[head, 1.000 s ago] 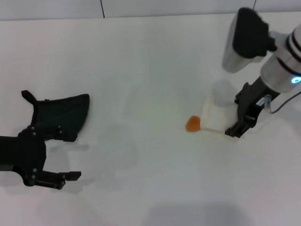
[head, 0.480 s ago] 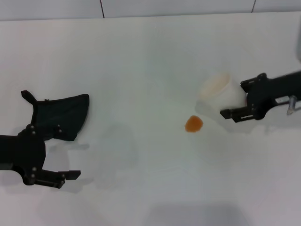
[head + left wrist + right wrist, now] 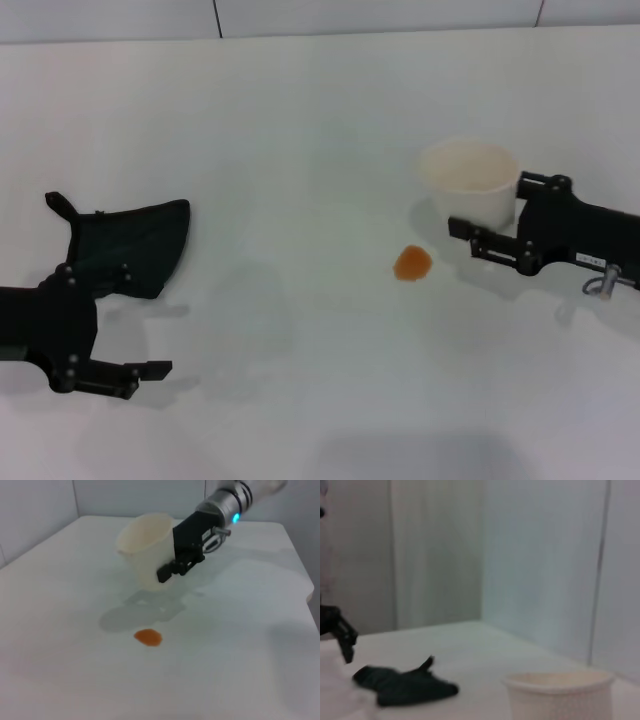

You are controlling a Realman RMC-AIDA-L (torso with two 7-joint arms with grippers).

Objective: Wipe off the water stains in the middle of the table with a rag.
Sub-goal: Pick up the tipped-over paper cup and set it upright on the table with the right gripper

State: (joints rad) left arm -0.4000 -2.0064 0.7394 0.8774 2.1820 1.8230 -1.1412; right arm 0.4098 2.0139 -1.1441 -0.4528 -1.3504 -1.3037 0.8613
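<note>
The rag (image 3: 125,248) lies flat on the left side of the table (image 3: 300,120), its loop tab at the far left corner, just beyond the left gripper (image 3: 105,372), whose fingers reach along the tabletop nearer the robot and hold nothing, though how wide they stand I cannot tell. The water stains (image 3: 412,263) (a single orange-brown blot) sit near the table's middle, well apart from the rag. Just beside the blot stands an upright white paper cup (image 3: 470,180), with the right gripper (image 3: 485,235) closed around its side, one finger on the near wall and one on the far.
</note>
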